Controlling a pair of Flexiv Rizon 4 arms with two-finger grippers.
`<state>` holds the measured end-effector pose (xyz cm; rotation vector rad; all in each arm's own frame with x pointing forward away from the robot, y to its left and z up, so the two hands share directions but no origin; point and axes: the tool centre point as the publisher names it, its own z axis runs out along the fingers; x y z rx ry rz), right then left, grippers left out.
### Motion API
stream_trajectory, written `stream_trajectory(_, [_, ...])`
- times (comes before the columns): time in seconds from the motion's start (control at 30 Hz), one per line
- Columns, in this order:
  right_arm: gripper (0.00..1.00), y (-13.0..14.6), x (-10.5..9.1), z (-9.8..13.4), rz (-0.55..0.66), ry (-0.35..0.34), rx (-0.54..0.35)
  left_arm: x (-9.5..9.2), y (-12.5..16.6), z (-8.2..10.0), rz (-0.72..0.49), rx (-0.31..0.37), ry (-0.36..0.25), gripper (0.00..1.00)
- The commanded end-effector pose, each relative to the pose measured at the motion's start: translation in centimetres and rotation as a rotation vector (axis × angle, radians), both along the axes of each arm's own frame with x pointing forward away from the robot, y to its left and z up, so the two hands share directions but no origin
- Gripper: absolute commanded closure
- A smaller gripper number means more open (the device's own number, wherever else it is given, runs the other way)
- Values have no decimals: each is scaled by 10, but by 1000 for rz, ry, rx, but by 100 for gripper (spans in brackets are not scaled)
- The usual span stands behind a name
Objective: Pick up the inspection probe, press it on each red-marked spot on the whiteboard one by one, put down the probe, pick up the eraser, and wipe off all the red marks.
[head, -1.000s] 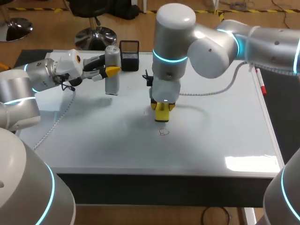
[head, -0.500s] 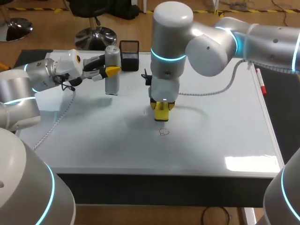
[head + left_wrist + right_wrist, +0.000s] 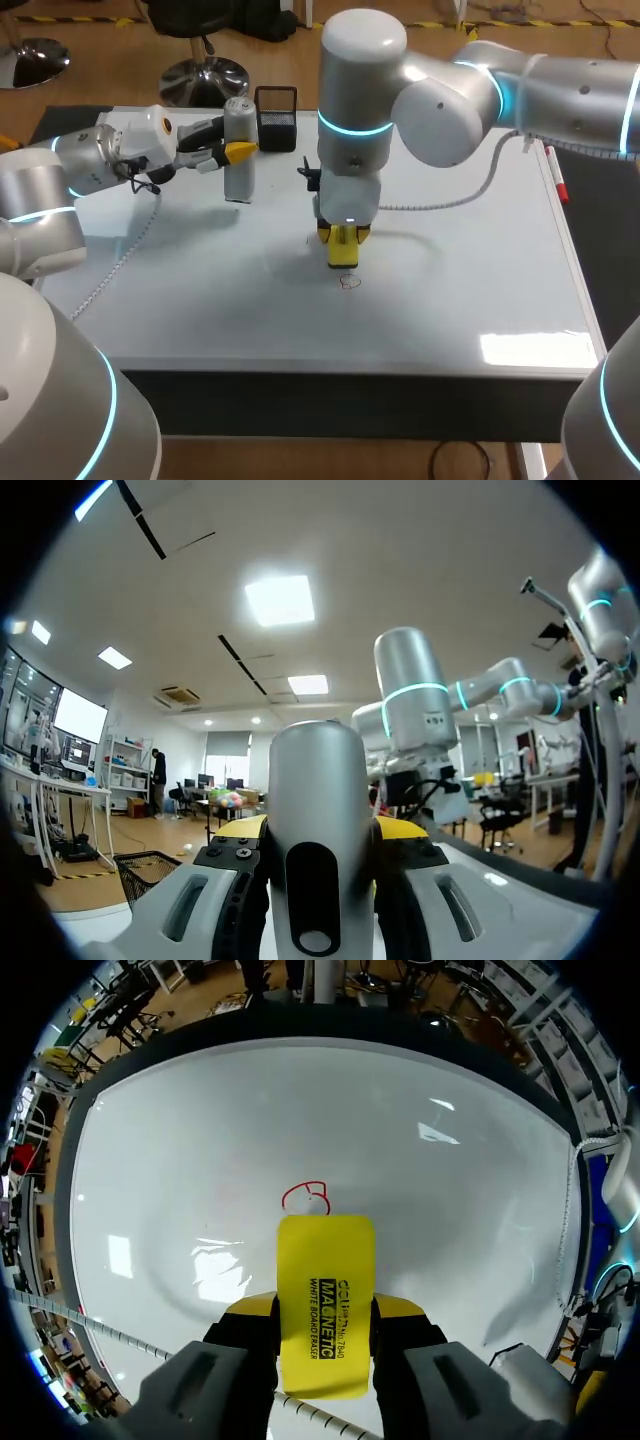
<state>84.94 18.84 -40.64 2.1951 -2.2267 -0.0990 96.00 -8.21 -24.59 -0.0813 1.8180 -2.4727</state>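
The silver cylindrical probe (image 3: 239, 150) is held upright in the air over the back left of the whiteboard (image 3: 450, 290), and my left gripper (image 3: 238, 152) is shut on it from the side. In the left wrist view the probe (image 3: 318, 830) fills the space between the yellow-tipped fingers. My right gripper (image 3: 342, 240) points straight down near the board's middle, shut on the yellow eraser (image 3: 343, 247). The eraser (image 3: 325, 1300) sits just short of a small red outline mark (image 3: 305, 1197), which also shows as a faint loop (image 3: 349, 282) in the head view.
A black box with a handle (image 3: 277, 124) stands at the back, right of the probe. A red marker pen (image 3: 556, 178) lies along the board's right edge. A white cable (image 3: 120, 262) trails across the left side of the board.
My right arm has shifted slightly left and toward the red mark with the eraser. The left arm and the probe have not moved.
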Motion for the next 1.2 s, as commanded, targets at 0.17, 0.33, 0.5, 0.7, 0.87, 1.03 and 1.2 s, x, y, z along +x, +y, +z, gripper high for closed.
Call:
stream_trajectory(0.17, [100,4,-21,0,14,-10,4,-1,0,2,1,3,1,100])
stream_trajectory(0.33, [100,7,-38,-5,23,-12,18,-1,0,2,1,3,1,100])
stream_trajectory(0.5, [100,12,-52,-16,35,-6,27,-1,0,2,1,3,1,100])
stream_trajectory(0.7, [100,11,-56,-27,32,10,37,-1,0,2,1,3,1,100])
stream_trajectory(0.87, [100,7,-56,-33,27,20,38,-1,0,2,1,3,1,100])
stream_trajectory(1.03, [100,2,-56,-37,19,27,38,-1,0,2,1,3,1,100])
stream_trajectory(1.2, [100,-6,-59,-40,12,32,34,-1,0,2,1,3,1,100])
